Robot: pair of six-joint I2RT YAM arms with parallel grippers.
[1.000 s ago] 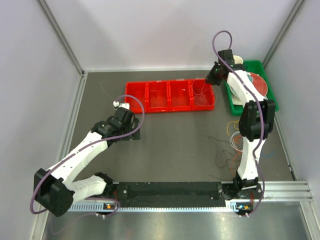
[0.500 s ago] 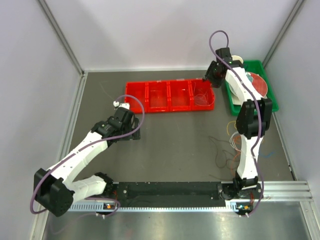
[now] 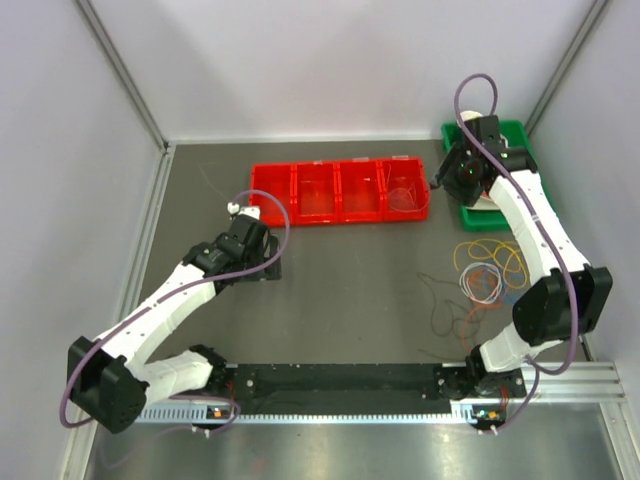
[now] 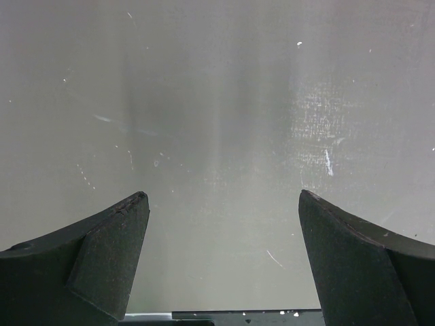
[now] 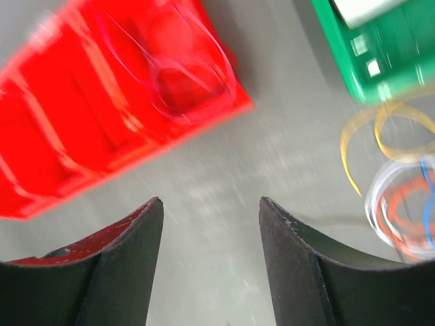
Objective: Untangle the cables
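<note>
Cables [image 3: 487,270]: loose heap on worktop [image 3: 350,290], right side, just near of green bin [image 3: 518,132]. One lilac loop [image 5: 190,85] lies in rightmost compartment of red tray [image 3: 340,192]. Right fingers [image 5: 115,265] spread, empty, between tray and bin. Left fingers [image 4: 102,258] spread, empty, left side.

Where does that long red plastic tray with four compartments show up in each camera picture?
Top external: the long red four-compartment plastic tray lies mid-picture, toward the far wall.
Left wrist: not in it.
Right wrist: upper left, blurred.
Shared landmark: the green plastic bin, right of the tray in the top external and right wrist views.
</note>
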